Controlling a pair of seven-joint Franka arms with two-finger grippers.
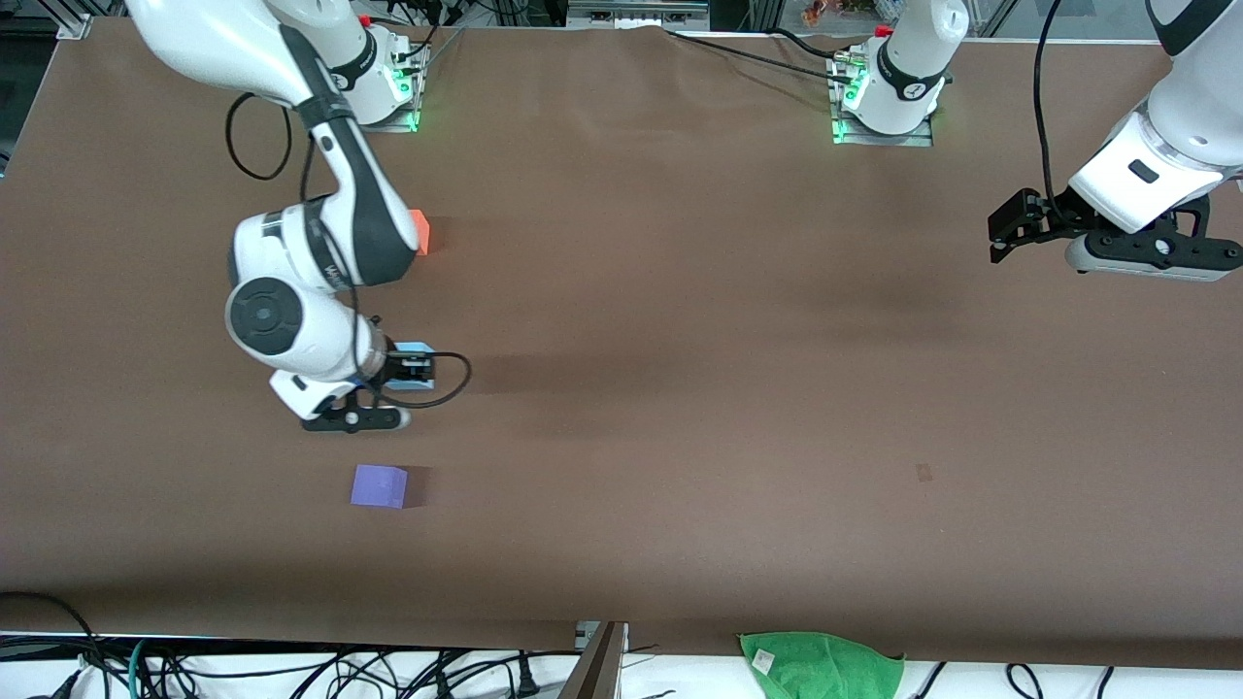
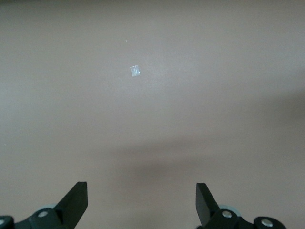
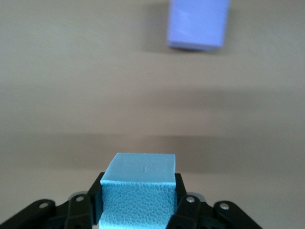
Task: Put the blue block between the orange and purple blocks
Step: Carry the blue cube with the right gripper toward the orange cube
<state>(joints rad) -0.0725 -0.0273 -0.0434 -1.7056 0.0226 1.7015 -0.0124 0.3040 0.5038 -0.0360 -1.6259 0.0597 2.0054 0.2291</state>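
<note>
My right gripper is shut on the light blue block. Its black fingers press the cube's two sides, and the block fills the gap between them. It hangs low over the table between the orange block, half hidden by the right arm, and the purple block, which lies nearer the front camera. The right wrist view shows the purple block ahead. The blue block does not touch the table. My left gripper waits open over the left arm's end of the table, with nothing between its fingers.
The brown table is bare around the blocks. A green cloth lies at its front edge, with cables along that edge. A small pale mark shows on the table under the left gripper.
</note>
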